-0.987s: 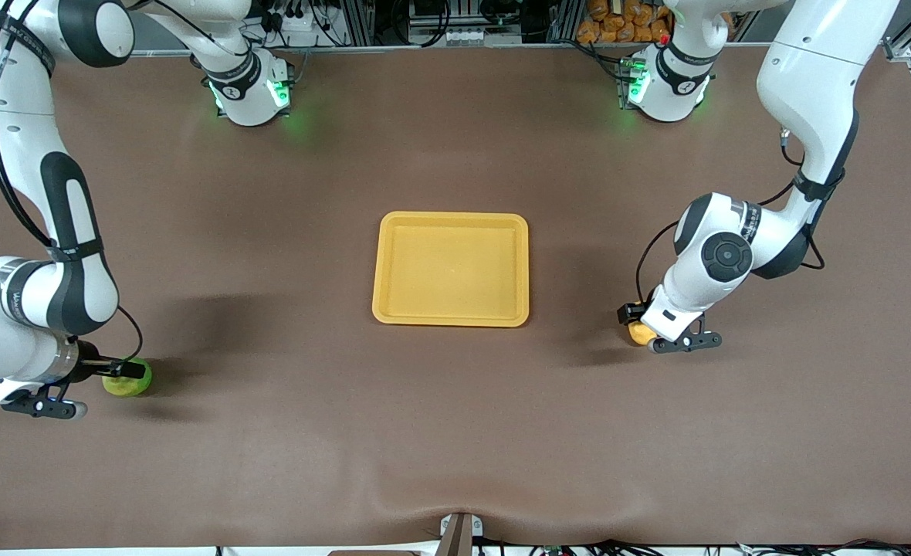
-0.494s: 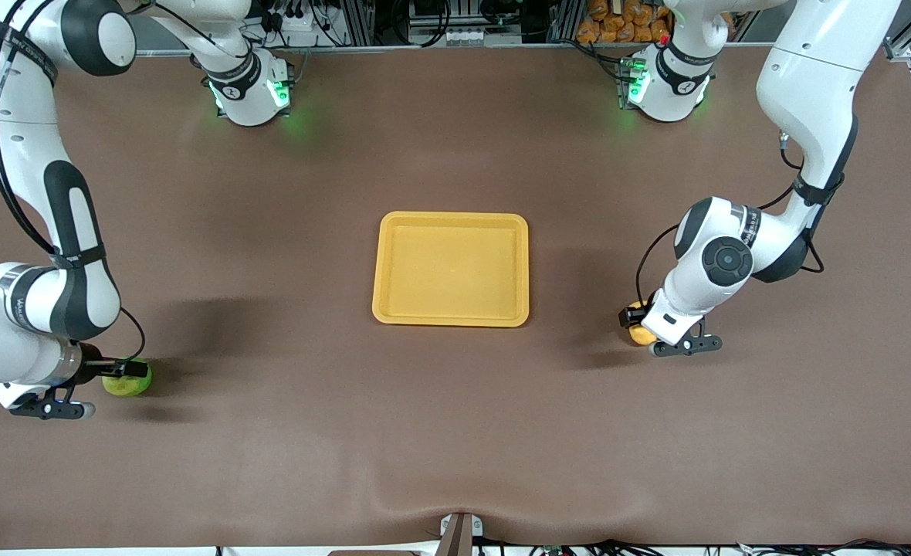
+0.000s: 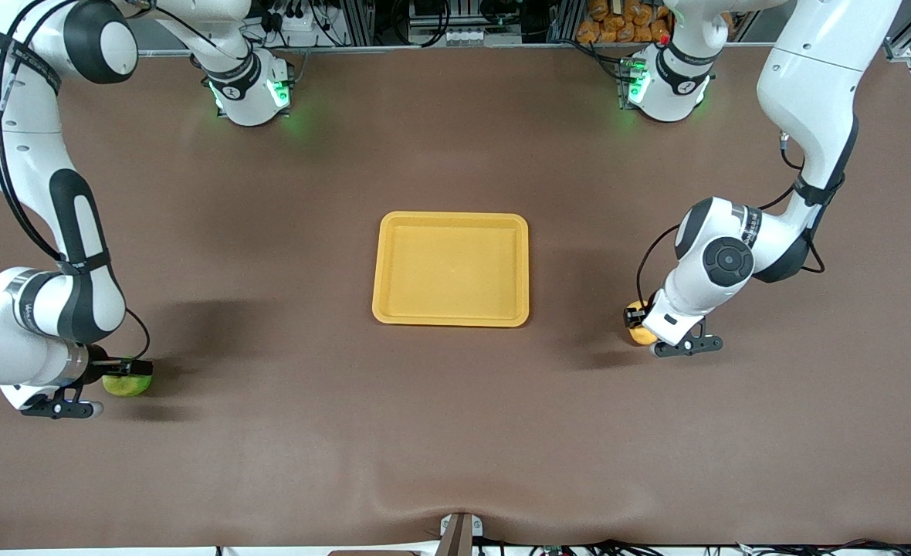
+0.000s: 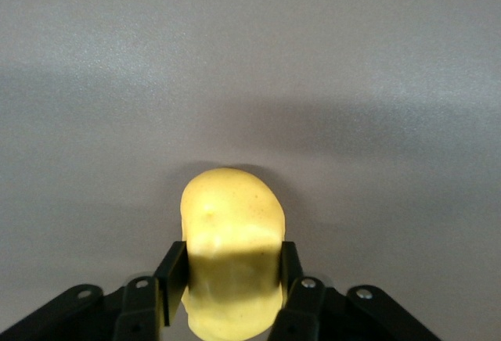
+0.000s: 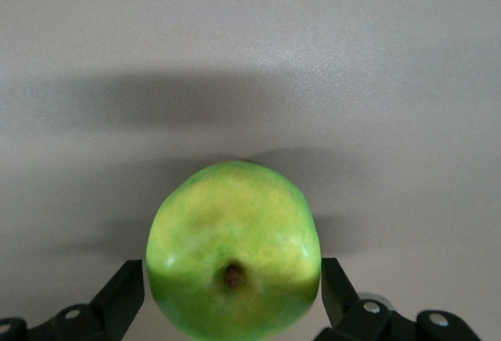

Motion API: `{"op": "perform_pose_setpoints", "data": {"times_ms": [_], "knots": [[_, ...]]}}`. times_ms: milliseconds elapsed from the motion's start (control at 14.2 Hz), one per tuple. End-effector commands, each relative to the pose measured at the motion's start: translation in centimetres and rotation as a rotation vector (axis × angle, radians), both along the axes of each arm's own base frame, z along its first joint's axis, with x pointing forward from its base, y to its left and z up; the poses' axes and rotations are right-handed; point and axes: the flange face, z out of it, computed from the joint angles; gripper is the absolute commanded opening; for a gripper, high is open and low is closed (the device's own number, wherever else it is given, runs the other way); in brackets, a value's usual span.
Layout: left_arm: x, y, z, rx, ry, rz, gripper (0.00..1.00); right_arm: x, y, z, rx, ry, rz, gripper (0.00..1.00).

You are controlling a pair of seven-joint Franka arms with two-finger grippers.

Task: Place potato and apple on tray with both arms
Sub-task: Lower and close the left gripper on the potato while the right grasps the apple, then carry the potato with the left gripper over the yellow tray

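The yellow-orange potato (image 3: 641,334) lies on the brown table toward the left arm's end, level with the tray's near edge. My left gripper (image 3: 638,324) is shut on it, both pads pressed against the sides of the potato (image 4: 231,224), which fills the left gripper (image 4: 232,267). The green apple (image 3: 123,385) rests on the table toward the right arm's end, nearer the front camera than the tray. My right gripper (image 3: 126,374) stands open around it, fingers (image 5: 124,298) flanking the apple (image 5: 232,243), stem dimple showing. The yellow-orange tray (image 3: 452,266) sits in the middle.
Both arm bases (image 3: 247,89) stand along the table's edge farthest from the front camera. Shelving with orange items (image 3: 621,23) is past that edge. A small bracket (image 3: 459,533) sits at the near edge.
The left gripper's fingers have closed onto the potato. The right arm has shifted slightly around the apple, fingers still spread. Potato, apple and tray stay in place.
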Motion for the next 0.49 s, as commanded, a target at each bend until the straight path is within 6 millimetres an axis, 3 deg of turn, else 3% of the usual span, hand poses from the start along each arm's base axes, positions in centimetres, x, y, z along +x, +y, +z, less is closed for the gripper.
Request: {"op": "perform_pose_setpoints", "data": {"times_ms": [0, 141, 212, 423], "knots": [[0.4, 0.0, -0.2, 0.017, -0.019, -0.005, 0.3, 0.7, -0.8, -0.3, 0.005, -0.007, 0.019, 1.0], [0.3, -0.2, -0.2, 0.018, -0.018, -0.01, 0.22, 0.6, -1.2, -0.4, 0.009, -0.008, 0.014, 0.99], [0.3, -0.3, -0.1, 0.018, -0.02, -0.011, 0.19, 0.5, -1.5, -0.7, 0.011, -0.005, 0.013, 0.83], [0.3, -0.6, 0.9, 0.024, -0.028, -0.03, 0.17, 0.5, -1.6, -0.7, 0.014, -0.004, 0.056, 0.48]]}}
